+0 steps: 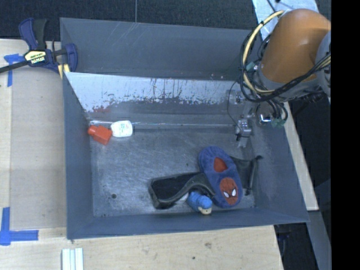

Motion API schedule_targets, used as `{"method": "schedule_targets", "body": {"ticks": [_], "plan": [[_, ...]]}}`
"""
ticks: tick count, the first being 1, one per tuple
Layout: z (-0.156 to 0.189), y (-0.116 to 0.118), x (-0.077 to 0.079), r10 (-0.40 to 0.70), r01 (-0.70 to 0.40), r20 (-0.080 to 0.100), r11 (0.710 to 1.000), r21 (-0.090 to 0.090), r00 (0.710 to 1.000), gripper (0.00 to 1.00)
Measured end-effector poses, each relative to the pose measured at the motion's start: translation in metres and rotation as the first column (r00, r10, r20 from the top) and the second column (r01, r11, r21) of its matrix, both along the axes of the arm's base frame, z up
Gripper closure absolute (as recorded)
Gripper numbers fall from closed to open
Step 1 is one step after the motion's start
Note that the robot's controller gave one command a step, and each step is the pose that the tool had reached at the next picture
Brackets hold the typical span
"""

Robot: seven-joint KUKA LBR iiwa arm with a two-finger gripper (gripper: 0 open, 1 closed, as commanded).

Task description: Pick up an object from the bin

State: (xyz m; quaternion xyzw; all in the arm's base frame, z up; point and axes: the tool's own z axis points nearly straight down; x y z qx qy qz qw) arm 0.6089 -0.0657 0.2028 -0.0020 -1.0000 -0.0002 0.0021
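By the bin's [273, 167] right wall my gripper [243, 131] hangs near a blue Spider-Man slipper [220, 176]; its clench I cannot tell.

Single arm [322, 77] in from right; orange wrist cover [295, 41] uppermost, cables [252, 66] looped beside; tool [243, 131] points down.

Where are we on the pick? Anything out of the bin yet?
Done: nothing looks picked. The blue Spider-Man slipper, black shoe-like piece, small blue-and-yellow toy, orange block and white piece all lie on the bin floor. In hand: the gripper hangs at the back right, just beyond the slipper. Left: come down on a thing, grasp it, lift it out.
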Motion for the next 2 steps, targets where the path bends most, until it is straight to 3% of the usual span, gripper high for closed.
{"method": "schedule_targets", "body": {"ticks": [1, 2], "plan": [[-0.1341, 0.0222, -0.0429, 0.406, -0.406, 0.005, 0.914, 0.0, 0.914, 0.0], [-0.1305, 0.0224, -0.0401, 0.406, -0.406, 0.013, 0.914, -0.003, 0.914, 1.0]]}}
